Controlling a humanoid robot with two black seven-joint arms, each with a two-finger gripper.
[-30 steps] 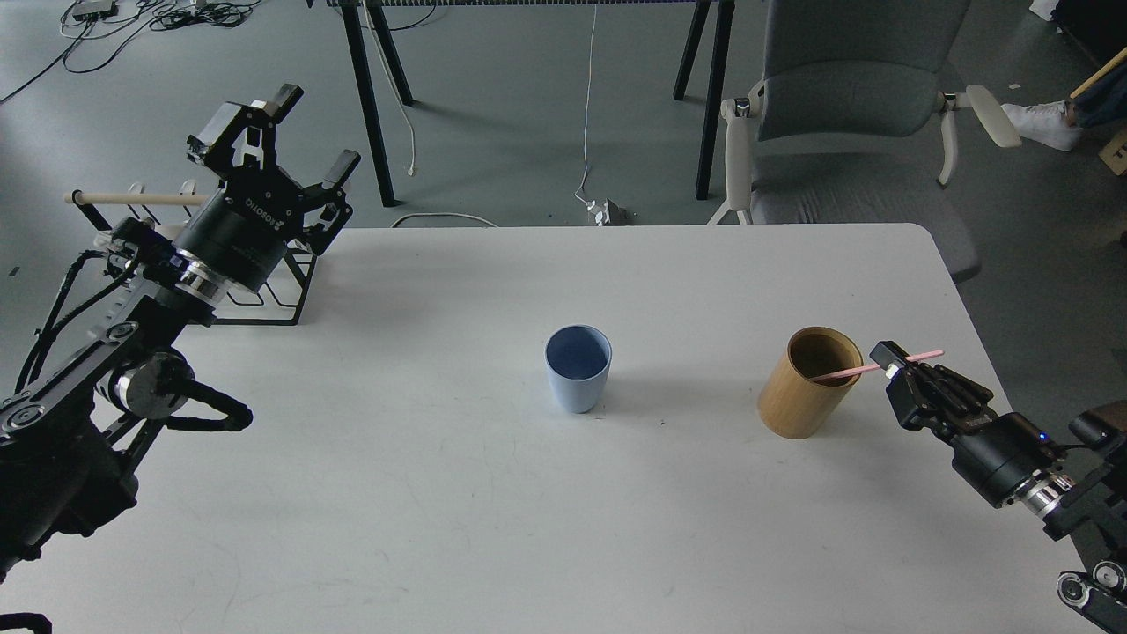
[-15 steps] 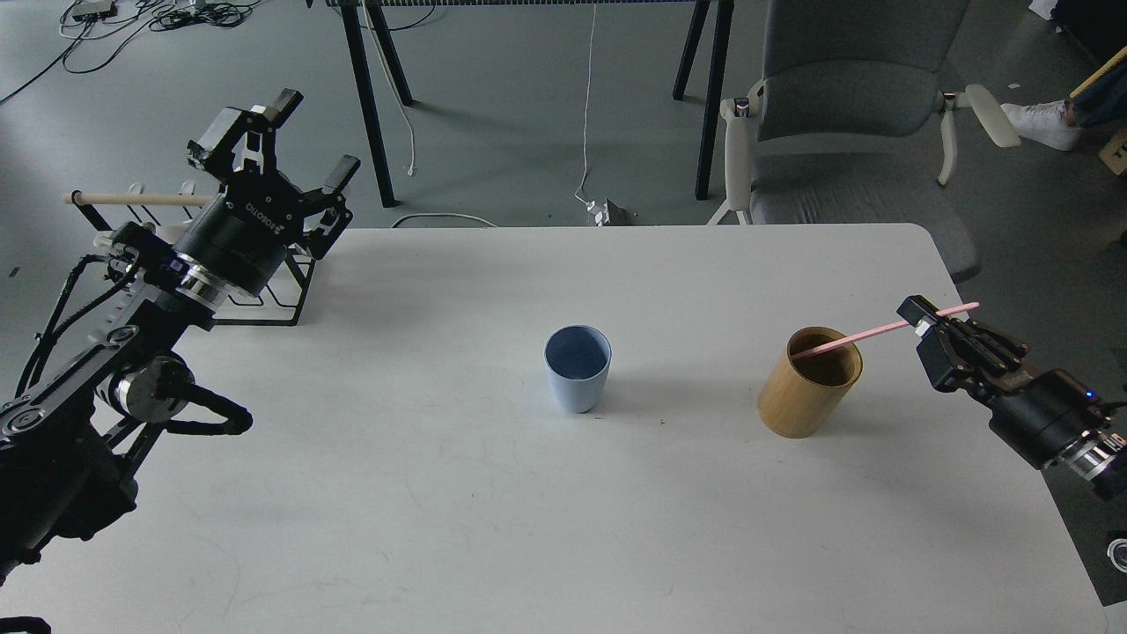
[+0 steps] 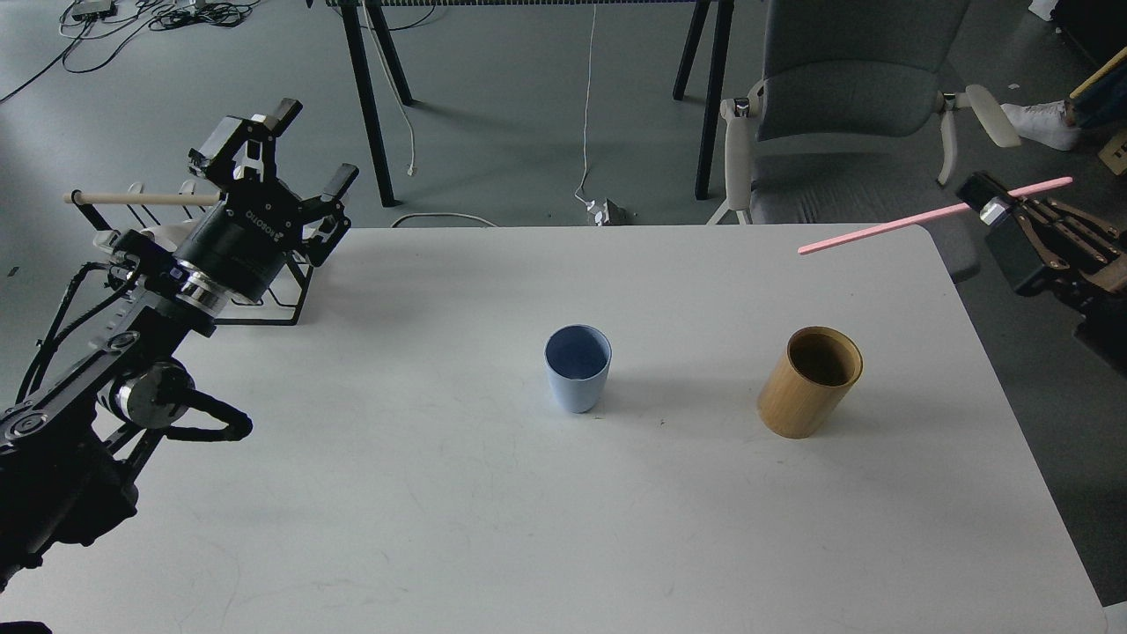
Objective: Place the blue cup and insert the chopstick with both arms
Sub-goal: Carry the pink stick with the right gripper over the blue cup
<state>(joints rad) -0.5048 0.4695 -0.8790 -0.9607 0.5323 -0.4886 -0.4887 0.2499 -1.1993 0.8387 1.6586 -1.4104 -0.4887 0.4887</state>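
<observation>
Head view shows you the pink chopstick (image 3: 889, 227) held high at about two o'clock, clear of the counter (image 3: 440, 493), pinched near its far end by your right claw (image 3: 993, 204), whose fingers are pressed onto it. Most of the stick's length juts leftward and slightly downward in free air, over the counter's far right corner. Your left claw (image 3: 295, 141) sits at ten o'clock, spread wide and holding nothing, raised in front of the black wire rack (image 3: 286, 295) with its pale wooden rod (image 3: 132, 199). The blue cup (image 3: 578, 368) stands upright near the centre of the counter, mouth open toward you, well apart from the bamboo holder (image 3: 808, 381) at three o'clock, which now looks empty. Judge the stick as light, stiff and smooth: held so close to one end, it may pivot or slip between the pads if its tip catches on anything, so keep the pinch firm and bring the free tip in steeply over the cup's mouth. The cup looks like thin, light plastic with a narrow base, so a sideways nudge from the stick could tip or slide it. If you need to steady it, take it with the left claw across the upper wall, just below the rim, with a gentle squeeze.
</observation>
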